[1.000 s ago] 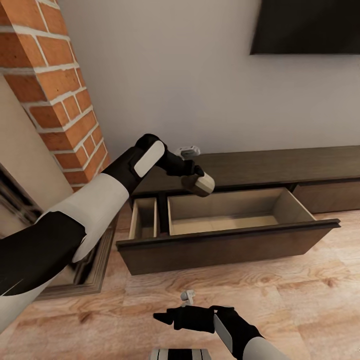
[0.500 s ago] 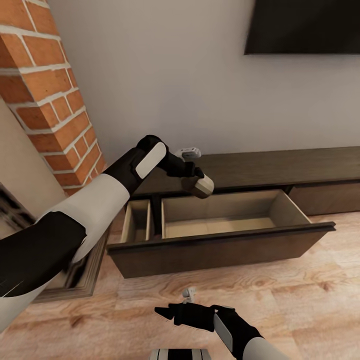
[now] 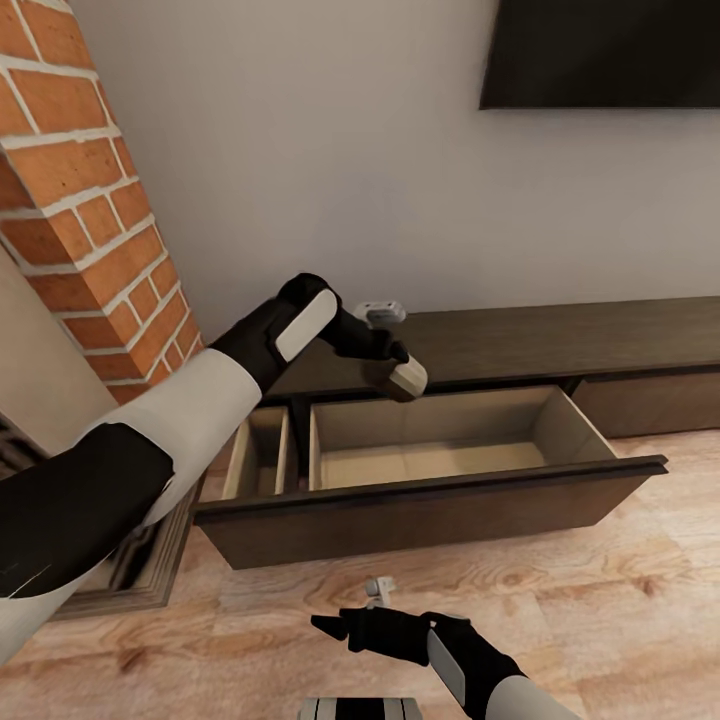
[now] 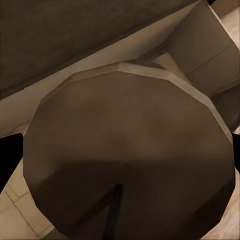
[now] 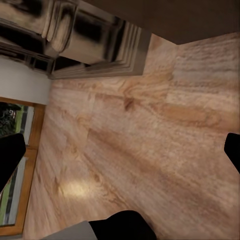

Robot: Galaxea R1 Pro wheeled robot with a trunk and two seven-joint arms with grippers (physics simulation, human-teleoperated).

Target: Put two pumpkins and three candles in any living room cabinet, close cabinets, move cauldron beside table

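Left claw (image 3: 392,368), at the end of a black and white arm reaching in from the left, grasps a candle (image 3: 404,377), a stout grey-brown cylinder with a paler flat end, tilted on its side. It hangs in the air just above the back left corner of the wide compartment of an open drawer (image 3: 430,490). That drawer belongs to the cabinet (image 3: 560,340), a long, low dark-brown unit against a pale wall. Its tan interior has a narrow section on the left and a wide one on the right. In the left wrist view, the candle's (image 4: 125,155) rounded dark body sits close to the camera, with the drawer's tan floor behind it. Right claw (image 3: 335,629) hovers low over the light wood plank floor (image 3: 600,600) in front of the drawer, fingers spread apart and empty. A brick fireplace (image 3: 90,220) rises on the left, and a black TV (image 3: 600,50) hangs on the wall above the cabinet.
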